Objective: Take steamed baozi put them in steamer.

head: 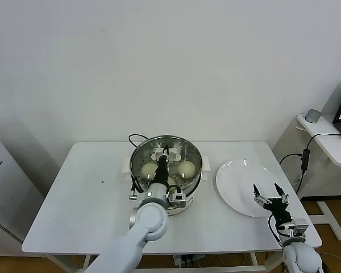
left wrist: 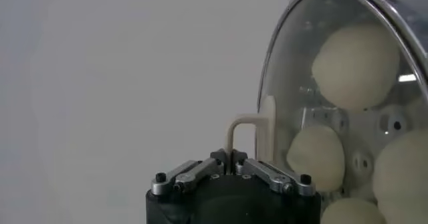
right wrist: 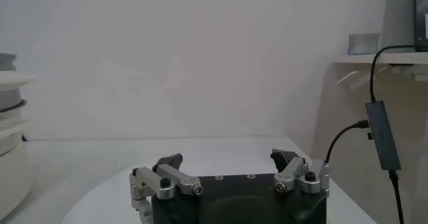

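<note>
since all four buns [left wrist: 354, 65] already lie on the holed tray inside the steamer [head: 166, 137], with the plate [head: 238, 185] beside it bare, the risk now sits with the glass lid [left wrist: 287, 78] over them. the left pincer [left wrist: 231, 157] is at the lid's cream handle [left wrist: 251, 135], right above the pot; whether it grips the handle or has let go i cannot tell. if it lifts away while the handle is caught, the lid could be dragged askew, tip off the rim, or clatter onto the tabletop [head: 85, 193]. a lid seated off-centre could also press on the bun nearest the wall. the black cord [head: 137, 137] behind the pot could snag an arm that swings wide. the right pincer [head: 270, 199] hangs open at the plate's near edge, clear of the pot; a careless sweep could nudge the plate.
</note>
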